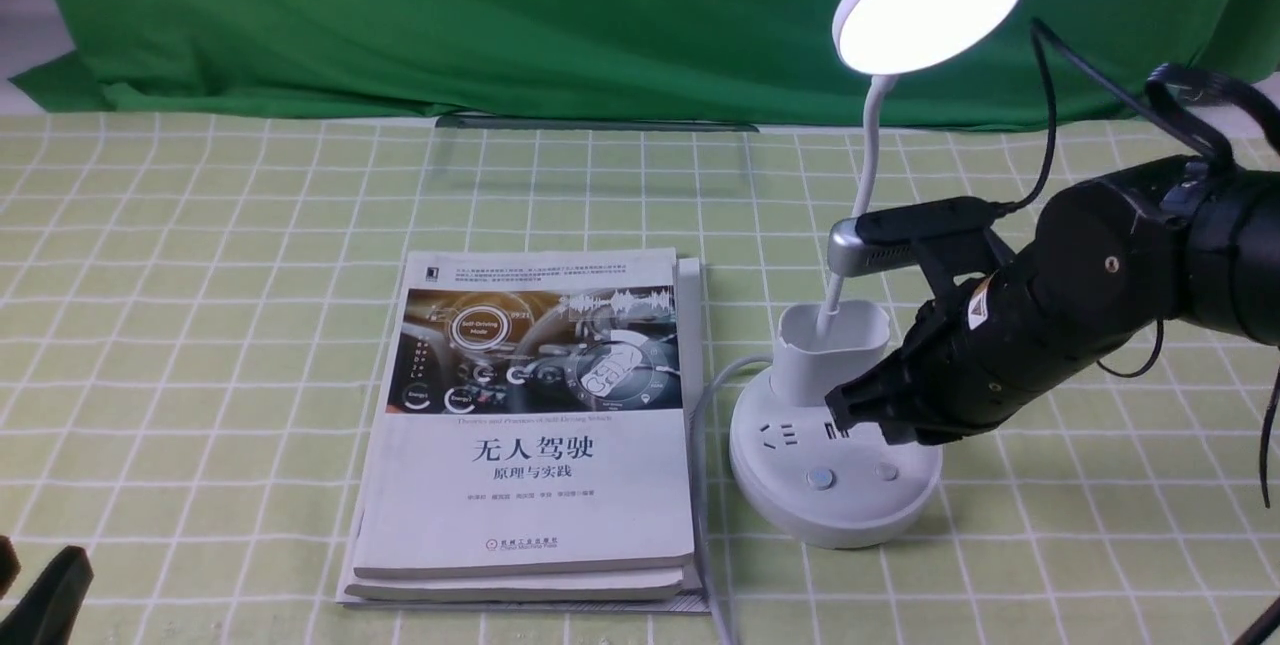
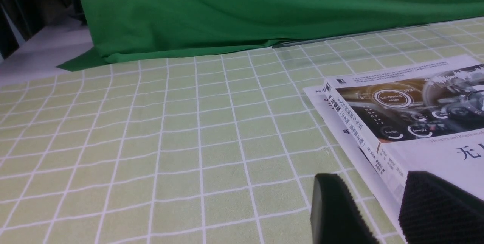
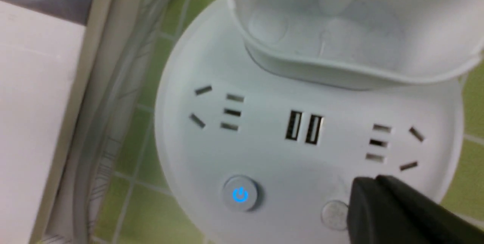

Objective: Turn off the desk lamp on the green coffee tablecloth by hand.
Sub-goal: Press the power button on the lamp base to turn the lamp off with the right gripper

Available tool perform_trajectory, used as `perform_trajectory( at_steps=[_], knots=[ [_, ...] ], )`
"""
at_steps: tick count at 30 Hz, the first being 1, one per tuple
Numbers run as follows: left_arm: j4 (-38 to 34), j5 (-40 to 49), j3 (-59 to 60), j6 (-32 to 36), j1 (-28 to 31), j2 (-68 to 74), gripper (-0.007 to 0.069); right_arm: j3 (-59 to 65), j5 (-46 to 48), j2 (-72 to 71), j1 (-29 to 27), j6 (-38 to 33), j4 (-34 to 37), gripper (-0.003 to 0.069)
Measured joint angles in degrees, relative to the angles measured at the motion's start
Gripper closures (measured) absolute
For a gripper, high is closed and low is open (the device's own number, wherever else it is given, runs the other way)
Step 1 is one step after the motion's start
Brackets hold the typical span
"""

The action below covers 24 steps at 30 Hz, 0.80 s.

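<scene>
The white desk lamp (image 1: 835, 485) stands on the pale green coffee tablecloth (image 1: 200, 325), right of centre. Its round disc head (image 1: 930, 0) is lit. Its base carries sockets, a blue-lit power button (image 3: 240, 195) and a plain grey button (image 3: 332, 213). My right gripper (image 1: 845, 412) is shut and empty. It hovers low over the base's right side, in front of the cup holder (image 1: 835, 345). In the right wrist view its tip (image 3: 368, 191) sits next to the grey button. My left gripper (image 2: 378, 198) is open and empty, raised at the near left, beside the books.
A stack of books (image 1: 535, 425) lies just left of the lamp, with the lamp's pale cable (image 1: 705, 445) running between them. A dark green backdrop cloth (image 1: 500, 15) hangs along the far edge. The right arm's black cable (image 1: 1045, 115) loops beside the lamp neck.
</scene>
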Motion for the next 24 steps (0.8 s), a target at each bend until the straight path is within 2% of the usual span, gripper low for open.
perform_trajectory(
  at_steps=[13, 24],
  knots=[
    [0.0, 0.0, 0.0, 0.0, 0.0, 0.0, 0.0382, 0.4, 1.0, 3.9, 0.1, -0.1, 0.7, 0.0615],
    [0.0, 0.0, 0.0, 0.0, 0.0, 0.0, 0.0382, 1.1, 1.2, 1.5, 0.2, -0.9, 0.7, 0.0615]
  ],
)
